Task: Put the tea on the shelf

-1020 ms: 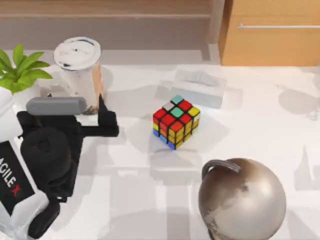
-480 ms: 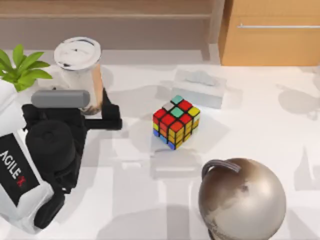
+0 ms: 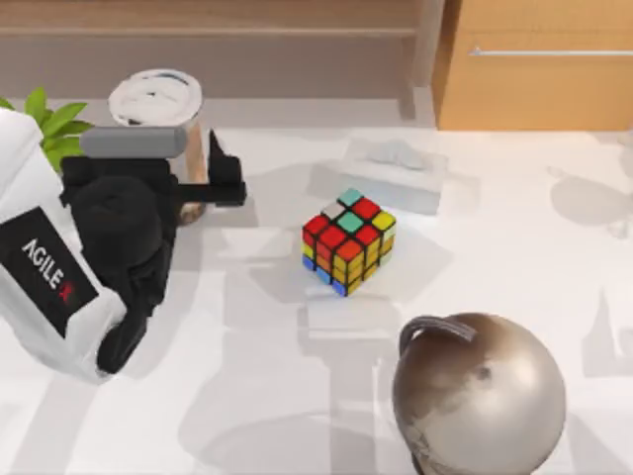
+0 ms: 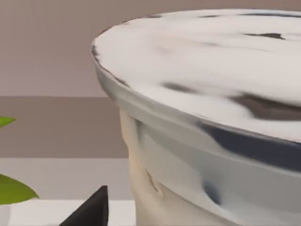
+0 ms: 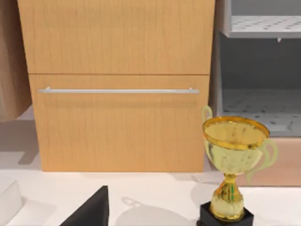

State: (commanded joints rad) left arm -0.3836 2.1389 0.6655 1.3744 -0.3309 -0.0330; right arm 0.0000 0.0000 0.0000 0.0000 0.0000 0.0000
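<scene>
1. The left gripper [image 3: 203,188] sits at the tea [image 3: 158,124], low on the cup's side, near the back left of the table [image 3: 514,257].
2. One black finger [image 3: 220,178] lies along the cup's right flank, touching or just beside it; the other finger is hidden under the wrist, so I cannot tell whether the jaws are clamped on the cup or merely apart around it.
3. The tea stands upright on the table, white lid on, directly ahead of the left gripper; in the left wrist view the lid [image 4: 211,75] looms just above a dark fingertip [image 4: 91,209].
4. The shelf [image 3: 208,30] runs along the back wall, beyond the gripper and the cup.
5. A green plant [image 3: 54,129] is just left of the gripper; a Rubik's cube [image 3: 348,242] lies to its right, apart from it, with a tissue box [image 3: 396,173] past that and a globe [image 3: 480,396] further off.
6. The right wrist view faces the orange-brown cabinet [image 5: 117,84] and a gold trophy [image 5: 233,165], with one dark fingertip [image 5: 94,209] of the right gripper at the frame's edge.
</scene>
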